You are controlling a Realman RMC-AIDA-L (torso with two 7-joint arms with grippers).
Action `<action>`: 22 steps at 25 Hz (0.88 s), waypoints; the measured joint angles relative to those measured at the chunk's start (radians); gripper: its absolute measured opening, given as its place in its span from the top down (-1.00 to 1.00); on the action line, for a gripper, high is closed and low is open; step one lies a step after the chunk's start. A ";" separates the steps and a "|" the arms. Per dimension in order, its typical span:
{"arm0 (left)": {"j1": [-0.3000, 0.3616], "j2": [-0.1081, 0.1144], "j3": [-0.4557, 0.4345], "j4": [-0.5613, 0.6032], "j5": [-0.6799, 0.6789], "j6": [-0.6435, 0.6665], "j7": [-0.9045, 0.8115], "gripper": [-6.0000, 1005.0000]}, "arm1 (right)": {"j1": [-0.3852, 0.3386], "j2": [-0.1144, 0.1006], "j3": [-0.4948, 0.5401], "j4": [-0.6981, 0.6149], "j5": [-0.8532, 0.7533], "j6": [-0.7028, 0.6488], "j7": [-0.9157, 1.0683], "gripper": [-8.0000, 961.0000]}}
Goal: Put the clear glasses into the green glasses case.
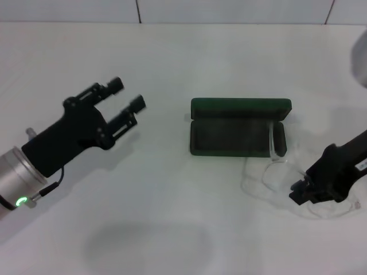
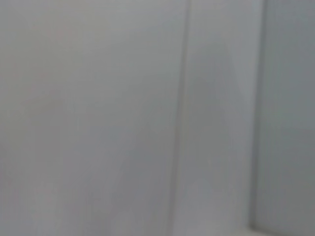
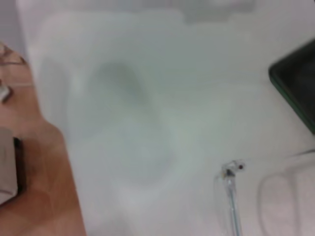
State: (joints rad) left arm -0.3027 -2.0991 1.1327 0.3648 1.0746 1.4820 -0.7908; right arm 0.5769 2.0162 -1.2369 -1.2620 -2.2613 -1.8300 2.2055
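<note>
Right claw (image 1: pixel 299 193), grip unreadable, sits over clear glasses (image 1: pixel 275 175) beside green glasses case (image 1: pixel 238 129).

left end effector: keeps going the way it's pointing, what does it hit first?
Likely nothing. The left end effector points up and right in the head view, past the far edge of the green glasses case, toward bare table. Height is unclear.

White table (image 1: pixel 172 51); white tiled wall (image 1: pixel 229 10) behind; brown floor (image 3: pixel 44 196).
</note>
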 joint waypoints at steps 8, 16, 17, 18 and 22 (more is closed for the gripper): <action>-0.086 -0.008 -0.001 -0.291 -0.286 0.115 0.209 -0.22 | -0.042 0.000 0.266 0.040 0.117 -0.111 -0.403 0.72; -0.136 -0.009 -0.006 -0.401 -0.365 0.107 0.234 -0.20 | -0.044 0.001 0.334 0.103 0.228 -0.119 -0.738 0.72; -0.136 -0.009 -0.005 -0.404 -0.365 0.109 0.238 -0.20 | -0.045 0.001 0.334 0.123 0.248 -0.117 -0.772 0.72; -0.135 -0.008 0.000 -0.408 -0.362 0.113 0.253 -0.20 | -0.050 0.001 0.335 0.149 0.274 -0.117 -0.806 0.71; -0.112 -0.009 0.011 -0.413 -0.329 0.132 0.301 -0.19 | -0.081 0.000 0.361 0.300 0.411 -0.110 -1.026 0.71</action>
State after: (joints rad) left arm -0.4148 -2.1077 1.1437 -0.0481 0.7452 1.6137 -0.4894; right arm 0.4957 2.0162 -0.8759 -0.9622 -1.8499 -1.9398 1.1794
